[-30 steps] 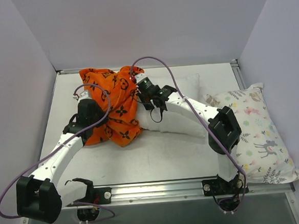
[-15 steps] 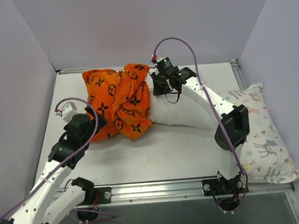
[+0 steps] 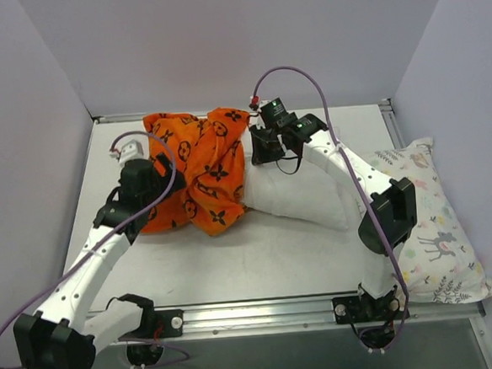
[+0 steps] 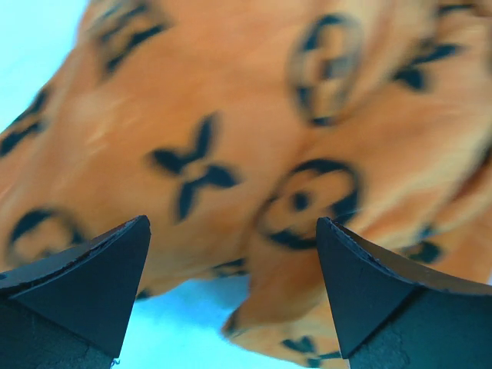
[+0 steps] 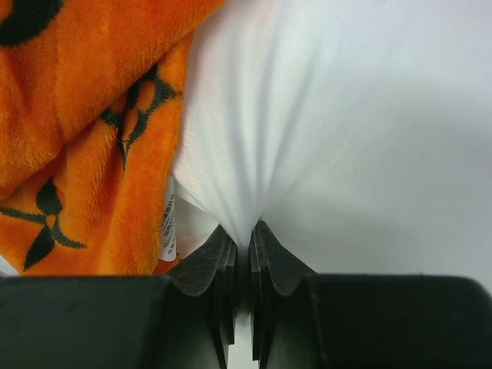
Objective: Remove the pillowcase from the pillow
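Change: compared with half a second ago, the left arm has come up, and the left gripper [image 3: 154, 163] is now at the near-left edge of the pillowcase [image 3: 198, 167]. The right gripper [image 5: 242, 238] is almost where it was.
Left gripper: spread wide, with nothing between its two fingers. The orange fabric fills the left wrist view just in front of them, but it is blurred and I cannot tell if the tips touch it.
Right gripper: clenched on a fold of the pillow [image 3: 306, 193]. In the right wrist view the white cloth runs in pleats down into the closed fingers [image 5: 200, 269].
Pillowcase: bunched in folds at the back-middle of the table [image 3: 235, 270], lying over the left end of the pillow. Its edge hangs just left of the right gripper.
Tag [image 5: 167, 227]: small and white, at the border between orange and white. Its print is too small to read.
Pillow: the right part is bare and reaches from the middle of the table toward the right. The left end is hidden under the pillowcase, and the right arm crosses over it in the top view.
Hidden: how much of the pillow is inside the pillowcase cannot be seen.
Printed pillow [image 3: 421, 214]: lies at the right edge of the table. The right arm covers the gap, so I cannot tell if it touches the white pillow.
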Robot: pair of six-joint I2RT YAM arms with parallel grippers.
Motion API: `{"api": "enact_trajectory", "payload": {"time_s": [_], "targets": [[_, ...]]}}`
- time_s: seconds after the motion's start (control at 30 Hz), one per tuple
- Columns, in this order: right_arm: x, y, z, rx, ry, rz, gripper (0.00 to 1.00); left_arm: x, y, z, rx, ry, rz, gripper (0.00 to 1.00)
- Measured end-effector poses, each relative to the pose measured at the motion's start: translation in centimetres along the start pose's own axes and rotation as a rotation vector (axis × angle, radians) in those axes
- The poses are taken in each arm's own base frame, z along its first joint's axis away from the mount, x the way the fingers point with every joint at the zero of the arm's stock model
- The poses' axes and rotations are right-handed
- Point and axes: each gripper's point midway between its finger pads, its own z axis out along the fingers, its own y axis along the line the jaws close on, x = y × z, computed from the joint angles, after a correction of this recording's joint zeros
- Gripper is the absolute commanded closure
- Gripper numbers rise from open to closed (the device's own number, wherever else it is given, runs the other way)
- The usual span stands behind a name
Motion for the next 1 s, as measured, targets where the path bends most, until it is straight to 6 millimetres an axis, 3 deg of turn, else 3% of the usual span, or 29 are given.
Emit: {"api": "enact_trajectory", "payload": {"time_s": [0.13, 0.2, 0.3, 0.37, 0.47, 0.63, 0.77, 0.8, 0.9, 0.93, 1.0], "targets": [[0.2, 0.3, -0.6, -0.006, -0.003, -0.004, 1.0, 0.1, -5.8, -0.3, 0.18, 0.012, 0.095, 0.03], [0.1, 0.4, -0.8, -0.008, -0.007, -0.005, 1.0, 2.0, -8.4, -1.9, 0.271, 0.04, 0.157, 0.03], [0.1, 0.4, -0.9, -0.008, -0.006, -0.004, 1.0, 4.7, -10.4, -3.9, 0.345, 0.06, 0.223, 0.03], [0.2, 0.4, -0.9, -0.008, -0.003, -0.005, 1.0, 7.2, -10.8, -5.1, 0.383, 0.073, 0.265, 0.03], [0.3, 0.6, -0.9, -0.011, -0.001, -0.003, 1.0, 10.9, -10.4, -5.2, 0.386, 0.107, 0.323, 0.03], [0.8, 1.4, -0.9, -0.017, 0.01, -0.012, 1.0, 14.4, -9.4, -1.9, 0.292, 0.103, 0.336, 0.03], [1.1, 1.6, -1.1, -0.017, 0.02, -0.018, 1.0, 15.4, -8.5, 0.2, 0.214, 0.057, 0.311, 0.06], [1.1, 1.6, -1.2, -0.016, 0.021, -0.018, 1.0, 15.5, -8.5, 0.6, 0.196, 0.043, 0.304, 0.25], [0.7, 1.8, -1.6, -0.017, 0.017, -0.018, 1.0, 15.2, -7.4, 1.8, 0.119, 0.005, 0.278, 0.69], [0.6, 1.8, -1.7, -0.017, 0.014, -0.019, 1.0, 14.9, -6.8, 2.1, 0.088, -0.005, 0.27, 1.0], [0.4, 1.8, -1.9, -0.019, 0.008, -0.017, 1.0, 14.0, -5.4, 2.6, 0.026, -0.021, 0.236, 1.0]]}}
